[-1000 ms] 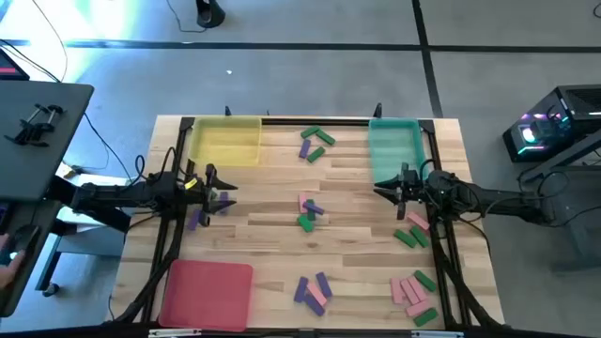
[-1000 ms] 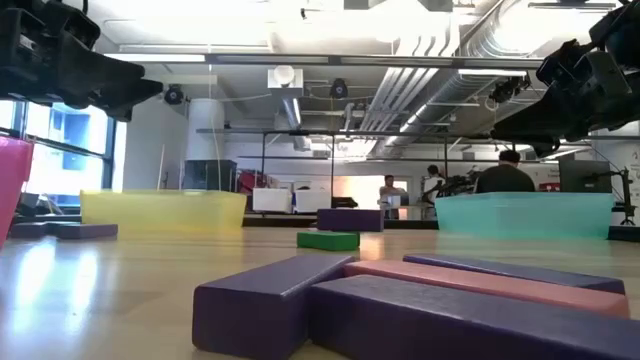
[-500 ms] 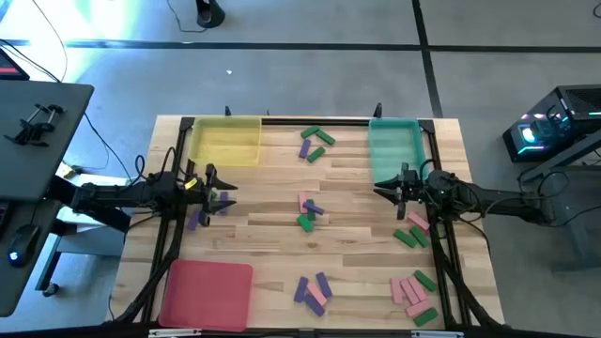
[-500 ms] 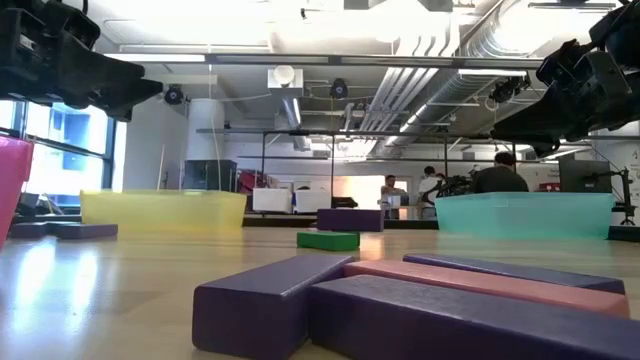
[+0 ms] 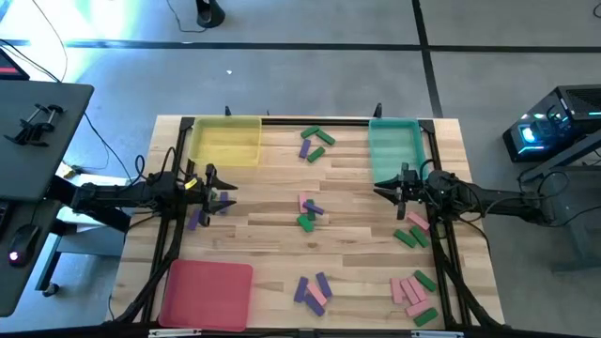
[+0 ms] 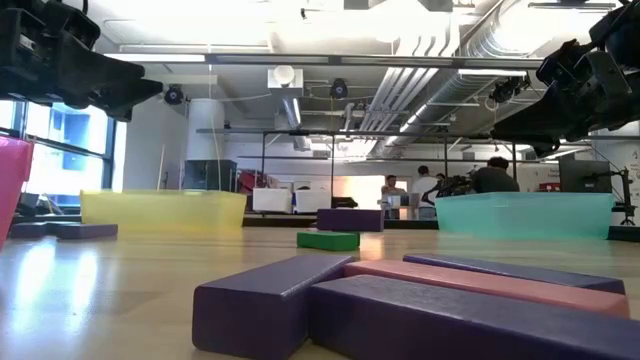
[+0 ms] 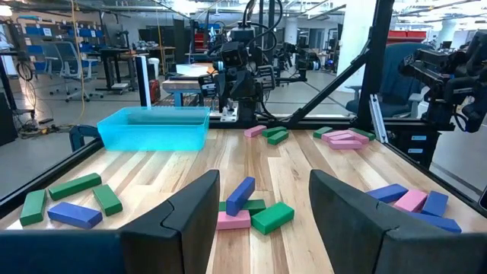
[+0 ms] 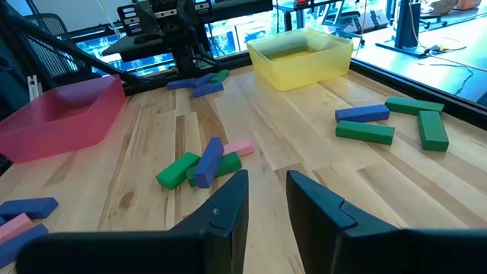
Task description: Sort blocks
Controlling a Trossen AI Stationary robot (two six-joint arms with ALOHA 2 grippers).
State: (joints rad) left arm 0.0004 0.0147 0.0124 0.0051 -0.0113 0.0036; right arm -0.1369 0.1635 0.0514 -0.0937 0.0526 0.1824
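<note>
High view, step: I judge sorting not begun; every tray looks empty.
Left gripper: open, empty, above purple blocks near yellow tray.
Trays: three — yellow, red tray, teal tray.
Blocks: roughly twenty, scattered across worktop.
Right gripper: jaws parted narrowly, empty, beside teal tray.
Next: I'd lower onto one block, squarely.

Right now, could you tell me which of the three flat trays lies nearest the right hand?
The translucent teal plastic tray, at the table's far right corner. The right hand hovers just short of its near edge, while the yellow tray and red tray lie along the left side.
</note>
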